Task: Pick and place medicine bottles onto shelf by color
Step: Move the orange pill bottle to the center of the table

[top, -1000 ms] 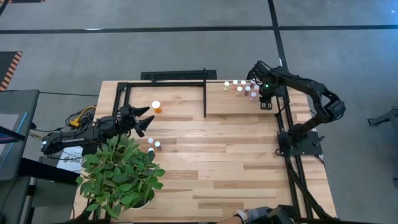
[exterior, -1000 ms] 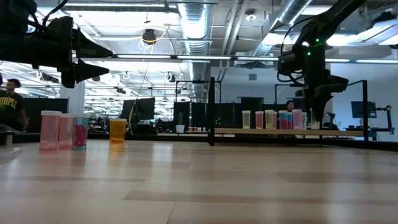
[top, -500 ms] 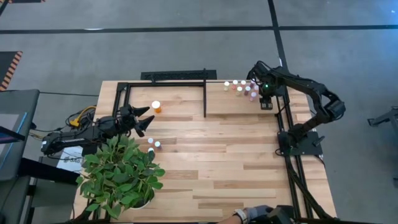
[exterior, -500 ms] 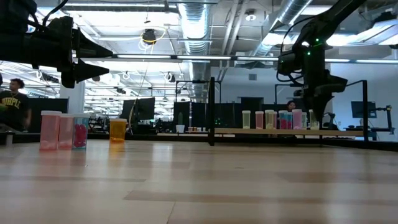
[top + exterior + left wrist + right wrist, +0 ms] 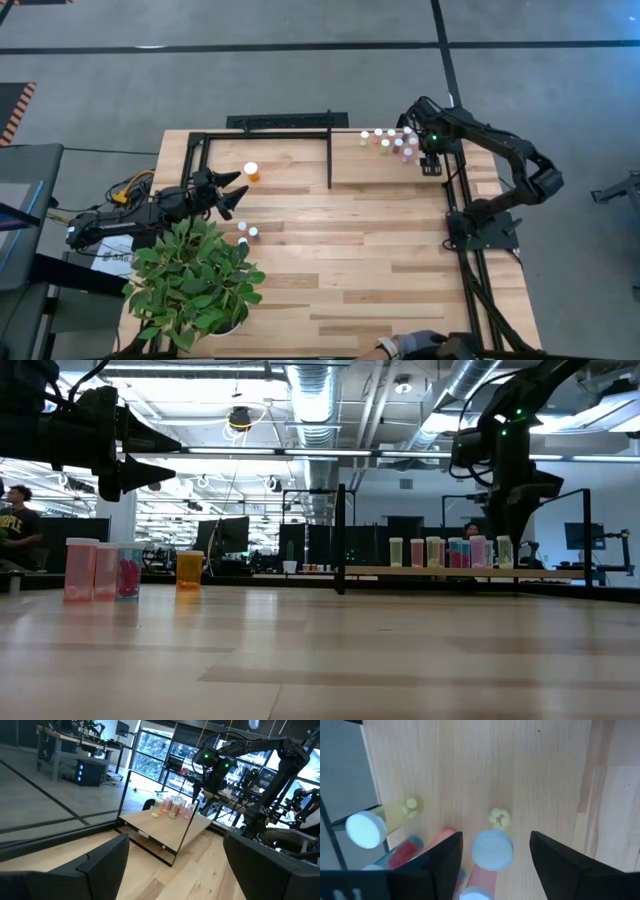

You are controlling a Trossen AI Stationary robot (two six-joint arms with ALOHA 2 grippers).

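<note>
The right end effector (image 5: 430, 163) points straight down above the pale, smooth shelf (image 5: 380, 170), fingers apart around nothing, over white-capped cylindrical vials (image 5: 392, 142). The left end effector (image 5: 232, 192) hovers level, spread wide.

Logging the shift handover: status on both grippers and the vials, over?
Right gripper open above a white-capped vial standing on the shelf. Left gripper open, idle by the potted plant. Nothing blocking.

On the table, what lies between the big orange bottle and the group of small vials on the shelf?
In the high view, a black frame bar crosses between the orange bottle and the vials; otherwise bare wood.
</note>
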